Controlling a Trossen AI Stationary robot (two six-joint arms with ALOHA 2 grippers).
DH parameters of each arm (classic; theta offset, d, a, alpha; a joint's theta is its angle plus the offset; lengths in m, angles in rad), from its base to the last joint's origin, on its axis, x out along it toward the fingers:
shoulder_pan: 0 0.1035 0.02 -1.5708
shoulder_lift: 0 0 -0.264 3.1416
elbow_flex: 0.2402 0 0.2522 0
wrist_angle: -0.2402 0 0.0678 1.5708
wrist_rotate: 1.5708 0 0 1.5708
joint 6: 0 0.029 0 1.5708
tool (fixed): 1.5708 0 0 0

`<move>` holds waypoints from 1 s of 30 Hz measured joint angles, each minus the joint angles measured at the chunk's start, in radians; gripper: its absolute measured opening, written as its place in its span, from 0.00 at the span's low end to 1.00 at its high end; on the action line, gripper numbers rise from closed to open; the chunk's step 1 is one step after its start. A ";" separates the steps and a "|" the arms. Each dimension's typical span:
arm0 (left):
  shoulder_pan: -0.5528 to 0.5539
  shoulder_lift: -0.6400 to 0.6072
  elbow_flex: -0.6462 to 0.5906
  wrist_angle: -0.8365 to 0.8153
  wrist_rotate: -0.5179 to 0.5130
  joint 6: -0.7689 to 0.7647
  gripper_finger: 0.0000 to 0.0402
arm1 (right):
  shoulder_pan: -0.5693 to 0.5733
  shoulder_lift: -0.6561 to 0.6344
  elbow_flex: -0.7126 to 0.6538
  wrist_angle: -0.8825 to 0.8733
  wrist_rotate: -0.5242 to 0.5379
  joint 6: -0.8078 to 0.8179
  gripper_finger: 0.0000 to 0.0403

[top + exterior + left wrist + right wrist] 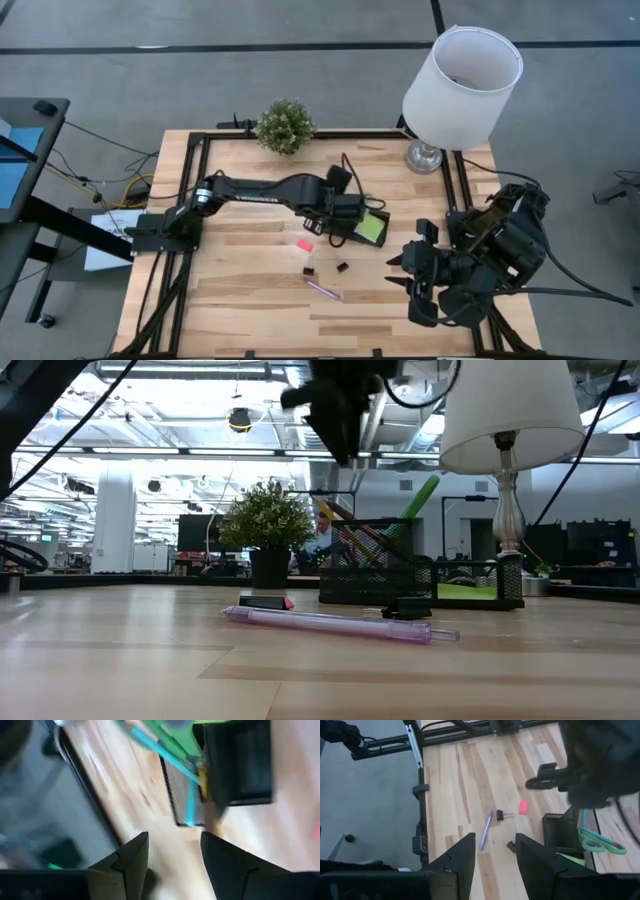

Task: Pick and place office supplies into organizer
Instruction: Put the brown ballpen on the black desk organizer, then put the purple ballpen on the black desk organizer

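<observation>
The black organizer [362, 228] sits at the table's middle and holds green-handled scissors [172, 735], a teal pen [167, 757], a yellow pencil [202, 780] and a lime-green sticky pad [372, 229]. My left gripper [338, 222] [174, 852] hovers open and empty above the organizer's left end. On the bare wood nearer me lie a pink eraser [305, 244], two black binder clips [309, 270] [342, 267] and a purple pen [323, 289] [330, 622]. My right gripper [394, 272] [494, 850] waits open to the right of these, above the table.
A white-shaded lamp [460, 75] stands at the far right corner and a small potted plant [285, 126] at the far edge. A black frame rail [190, 170] runs around the table top. Bare wood shows on the near left of the table.
</observation>
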 joint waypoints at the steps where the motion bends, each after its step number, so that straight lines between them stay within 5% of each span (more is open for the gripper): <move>1: 0.000 0.000 0.023 -0.036 0.027 -0.091 0.43 | 0.000 0.000 0.000 0.000 0.000 0.000 0.33; 5: 0.000 -0.001 0.064 -0.136 0.111 -0.403 0.43 | 0.000 0.000 0.000 0.000 0.000 0.000 0.33; 11: 0.002 -0.002 0.027 -0.217 0.020 -0.639 0.43 | 0.000 0.000 0.000 0.000 0.000 0.001 0.33; 19: -0.004 -0.006 -0.039 -0.217 0.066 -0.698 0.43 | 0.005 0.000 0.000 0.000 -0.003 0.020 0.33; 30: -0.123 -0.237 -0.038 -0.219 0.208 -0.732 0.43 | -0.047 -0.003 0.000 0.000 0.028 -0.076 0.33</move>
